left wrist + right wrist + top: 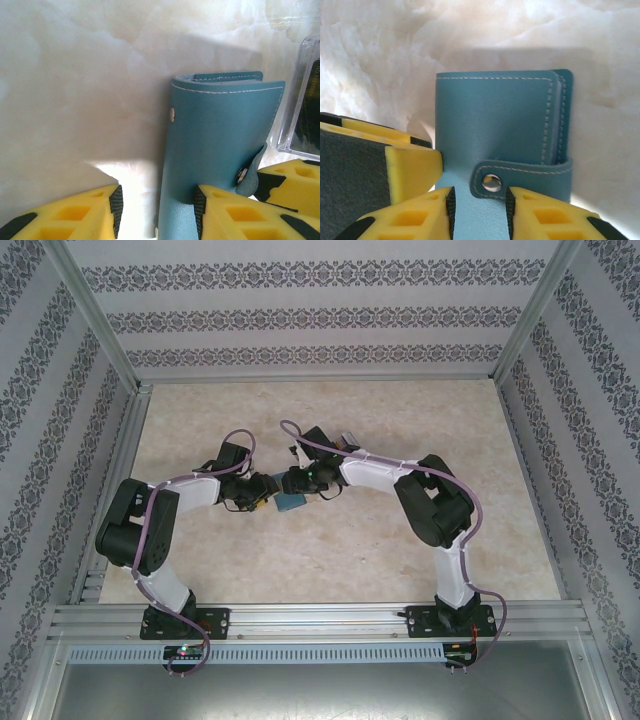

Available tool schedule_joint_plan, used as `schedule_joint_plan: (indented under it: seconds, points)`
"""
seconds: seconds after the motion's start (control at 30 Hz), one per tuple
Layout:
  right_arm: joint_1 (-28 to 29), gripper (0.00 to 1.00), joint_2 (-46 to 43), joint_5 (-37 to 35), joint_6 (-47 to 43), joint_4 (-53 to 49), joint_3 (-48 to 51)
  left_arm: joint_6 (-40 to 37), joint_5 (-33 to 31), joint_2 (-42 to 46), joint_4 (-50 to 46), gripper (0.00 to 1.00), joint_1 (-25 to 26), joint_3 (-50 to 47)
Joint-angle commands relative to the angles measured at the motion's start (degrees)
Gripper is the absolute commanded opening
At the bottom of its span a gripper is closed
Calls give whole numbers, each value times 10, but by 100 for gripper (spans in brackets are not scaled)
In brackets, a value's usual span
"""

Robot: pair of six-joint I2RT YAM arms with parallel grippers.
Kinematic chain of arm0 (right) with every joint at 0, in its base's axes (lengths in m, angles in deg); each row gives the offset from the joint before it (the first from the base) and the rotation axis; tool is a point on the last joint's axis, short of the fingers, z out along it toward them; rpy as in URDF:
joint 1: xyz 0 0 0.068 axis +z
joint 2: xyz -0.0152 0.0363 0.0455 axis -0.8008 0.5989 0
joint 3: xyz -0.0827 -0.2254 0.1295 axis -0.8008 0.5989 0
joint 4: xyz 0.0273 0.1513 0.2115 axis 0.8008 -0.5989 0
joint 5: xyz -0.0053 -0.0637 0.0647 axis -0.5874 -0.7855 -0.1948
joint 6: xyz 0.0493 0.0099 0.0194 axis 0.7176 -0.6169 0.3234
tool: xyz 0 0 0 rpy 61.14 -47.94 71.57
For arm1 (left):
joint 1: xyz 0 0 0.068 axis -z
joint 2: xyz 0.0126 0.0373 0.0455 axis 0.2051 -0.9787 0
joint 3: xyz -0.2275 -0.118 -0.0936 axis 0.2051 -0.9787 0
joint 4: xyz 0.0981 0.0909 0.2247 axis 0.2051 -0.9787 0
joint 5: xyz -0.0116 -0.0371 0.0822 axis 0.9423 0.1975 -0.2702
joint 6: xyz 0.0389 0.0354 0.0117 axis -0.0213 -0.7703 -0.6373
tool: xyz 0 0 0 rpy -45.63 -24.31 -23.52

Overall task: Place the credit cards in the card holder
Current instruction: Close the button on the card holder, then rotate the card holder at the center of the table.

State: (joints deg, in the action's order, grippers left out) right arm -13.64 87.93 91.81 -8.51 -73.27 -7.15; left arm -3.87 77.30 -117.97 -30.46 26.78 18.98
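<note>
Teal card holder (495, 120) snapped shut, contents hidden, near end cut off. Left gripper (157, 200) part-open astride it; right gripper (480, 197) part-open around strap snap (491, 182).

Looks down on a closed, teal-blue, book-like card holder (500, 120) of leather-look material with white stitching, lying on the pale marbled table (380, 55). Shows greyish inner leaves as a thin edge along its right side. Shows a matching teal strap tab (530, 172) wrapped across the lower front from the right, with a round metal snap (492, 182) at its end. Finds the right gripper (480, 215) at the bottom edge, its yellow foam jaws with black pads standing apart and the strap's snap end between them. Catches the left gripper's yellow fingers faced with dark grey padding just beside the holder's left edge.
</note>
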Motion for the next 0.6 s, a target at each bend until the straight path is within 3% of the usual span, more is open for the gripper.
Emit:
schedule_joint_plan:
  seconds: [0.0,0.17,0.57]
  points:
    - [-7,36,-35,-13,-20,-51,-9,5,21,-26,56,44,9,19]
    - [-15,36,-19,-38,-59,-118,-47,4,31,-37,58,42,9,30]
    - [-13,36,55,16,-62,-141,-90,-1,35,-46,57,34,8,34]
